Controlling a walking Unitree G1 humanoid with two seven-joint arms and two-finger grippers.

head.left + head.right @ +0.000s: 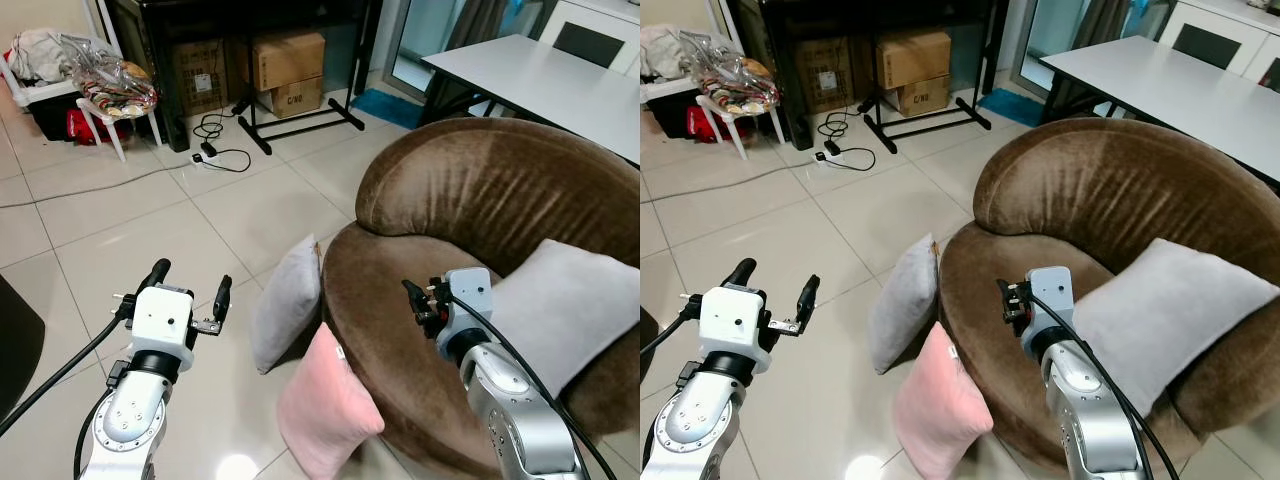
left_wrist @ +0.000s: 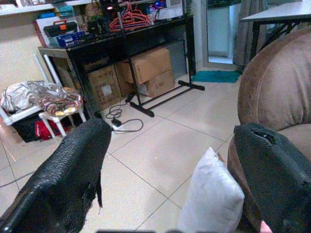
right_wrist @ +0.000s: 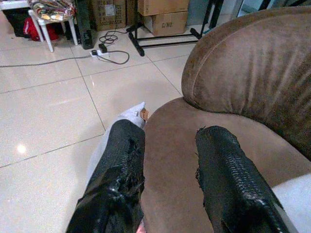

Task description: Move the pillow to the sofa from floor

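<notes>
Left gripper (image 1: 190,285) open wide, empty, above tile. We see grey pillow (image 1: 285,305) just right of it, leaning on brown sofa (image 1: 480,200). Right gripper (image 3: 170,160) parted, empty, over seat. We judge pillow light, soft; pinch top corner.

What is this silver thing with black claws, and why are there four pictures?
It is a walking robot. Two pictures come from cameras in its head, looking down at its arms. Two come from cameras on its wrists, looking along the black fingers. The left pincer is open above the floor tiles; the right pincer is open over the brown sofa. Neither holds anything. A grey pillow and a pink pillow lean against the sofa on the floor. Another grey pillow lies on it.
</notes>
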